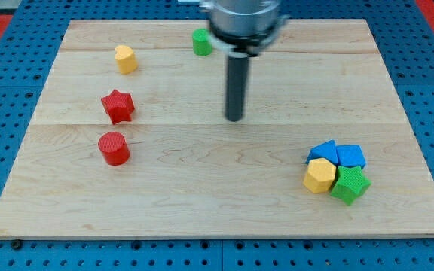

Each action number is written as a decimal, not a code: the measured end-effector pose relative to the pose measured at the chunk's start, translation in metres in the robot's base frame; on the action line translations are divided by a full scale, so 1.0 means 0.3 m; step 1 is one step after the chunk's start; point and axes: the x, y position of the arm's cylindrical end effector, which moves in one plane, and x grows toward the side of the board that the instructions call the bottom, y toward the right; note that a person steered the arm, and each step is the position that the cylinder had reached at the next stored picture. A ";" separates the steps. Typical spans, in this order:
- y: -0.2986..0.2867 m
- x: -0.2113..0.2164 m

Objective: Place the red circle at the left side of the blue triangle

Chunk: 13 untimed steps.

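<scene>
**Red circle far from blue triangle, rod mid-board**

At the view's left, three small blocks on the pale wooden board (202, 196): a yellow plastic-looking block of rounded shape (126, 59) near the top, a red star block (117, 106) below it, and lowest the red circle, a short red cylinder (114, 147), standing alone just under the star.

Near the top edge, a small green block (201, 42), shape hard to make out.

At the middle, my tip (234, 118) on the bare wood, well apart from every block. No jaws to spread or press together: a plain rod, touching nothing.

At the view's right, a tight cluster: the blue triangle (323, 150), a second blue block (351, 156) touching it, a yellow hexagon-like block (320, 175) and a green star-like block (349, 184) below.

Judged light, stiff and easy-sliding; round wall likely to roll off a push aimed off-centre. Best contact: middle of the left wall, pushing rightward, stopping short of the cluster.
</scene>
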 end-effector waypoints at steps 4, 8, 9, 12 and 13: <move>-0.786 0.193; -0.502 0.371; -0.384 0.385; 0.023 0.463; 0.071 0.522</move>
